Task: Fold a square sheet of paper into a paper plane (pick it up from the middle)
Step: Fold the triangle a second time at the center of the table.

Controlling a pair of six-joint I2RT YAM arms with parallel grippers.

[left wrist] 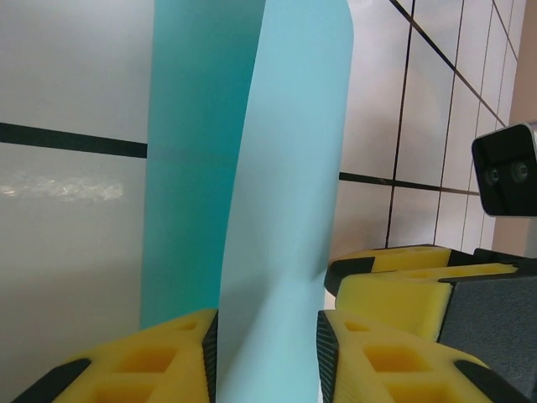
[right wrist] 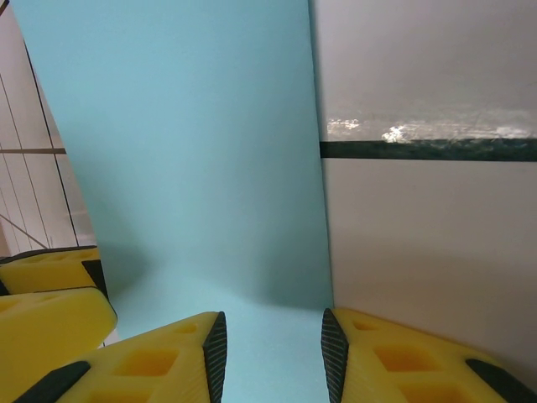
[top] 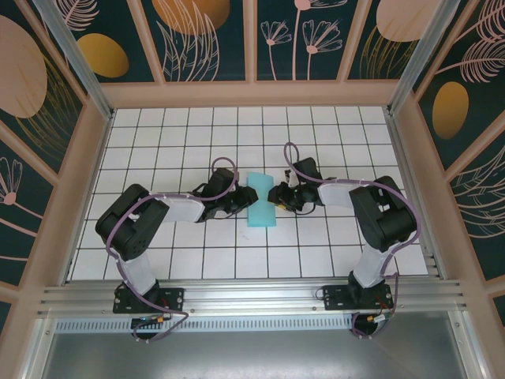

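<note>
Fold in hand: paper (top: 261, 210) lies at counter (top: 197, 260) centre, left jaws at its 9 o'clock parted astride a raised flap (left wrist: 285, 168), right jaws at 3 o'clock parted over the flat part; next move likely calls for pressing that flap flat.

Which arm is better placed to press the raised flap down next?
Probably left: a raised flap of the paper stands between the open fingers of the left gripper. The right gripper sits over the flatter part at the opposite edge, better suited to steadying.
</note>
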